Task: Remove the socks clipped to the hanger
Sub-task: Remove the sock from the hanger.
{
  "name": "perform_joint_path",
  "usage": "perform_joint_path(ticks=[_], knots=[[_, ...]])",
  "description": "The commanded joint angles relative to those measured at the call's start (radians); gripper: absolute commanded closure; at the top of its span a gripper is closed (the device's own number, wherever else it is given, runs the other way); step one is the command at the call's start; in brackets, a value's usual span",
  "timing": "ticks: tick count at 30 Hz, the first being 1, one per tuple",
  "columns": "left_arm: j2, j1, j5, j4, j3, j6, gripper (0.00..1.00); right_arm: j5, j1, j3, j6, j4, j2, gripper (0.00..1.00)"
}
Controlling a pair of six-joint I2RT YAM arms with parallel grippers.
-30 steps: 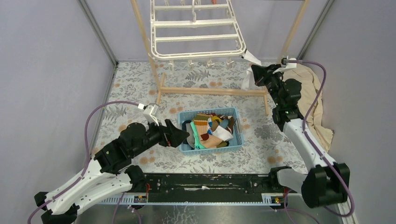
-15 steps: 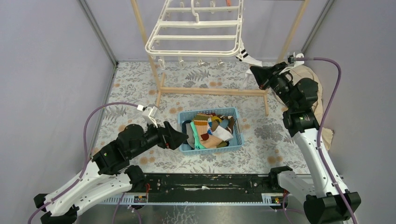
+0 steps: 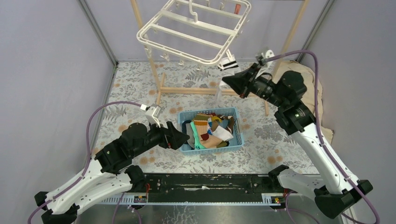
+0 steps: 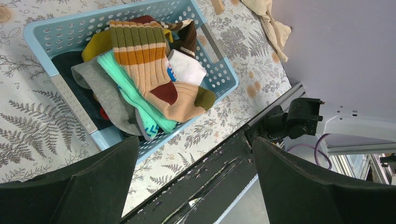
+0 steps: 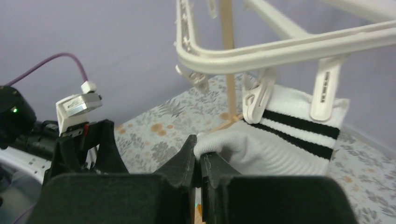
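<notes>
Hanger (image 5: 280, 49) swung left, right gripper (image 5: 198, 154) pinching one sock (image 5: 280, 147)

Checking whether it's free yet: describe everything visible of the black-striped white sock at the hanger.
The white sock is ribbed knit with two black bands near its cuff. The cuff sits at the rim of the tilted hanger, where a white clip appears to bite its edge. A second clip hangs in front. The right hand is shut on the sock's lower part, pulling it taut. It hangs in mid-air.
</notes>
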Motion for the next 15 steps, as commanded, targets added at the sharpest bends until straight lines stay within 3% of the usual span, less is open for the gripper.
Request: perform_joint_path(ticks=[1,8,15], knots=[[-0.009,0.002,-0.016,0.008,-0.015,0.005,0.01,0.022,0.114,0.035,-0.084,-0.020,0.050,1.00],[-0.045,0.002,-0.041,-0.038,-0.017,-0.014,0.01,0.139,0.327,0.113,-0.177,-0.020,0.210,1.00],[-0.091,0.002,-0.056,-0.072,-0.031,-0.032,0.01,0.200,0.455,0.245,-0.225,-0.012,0.354,1.00]])
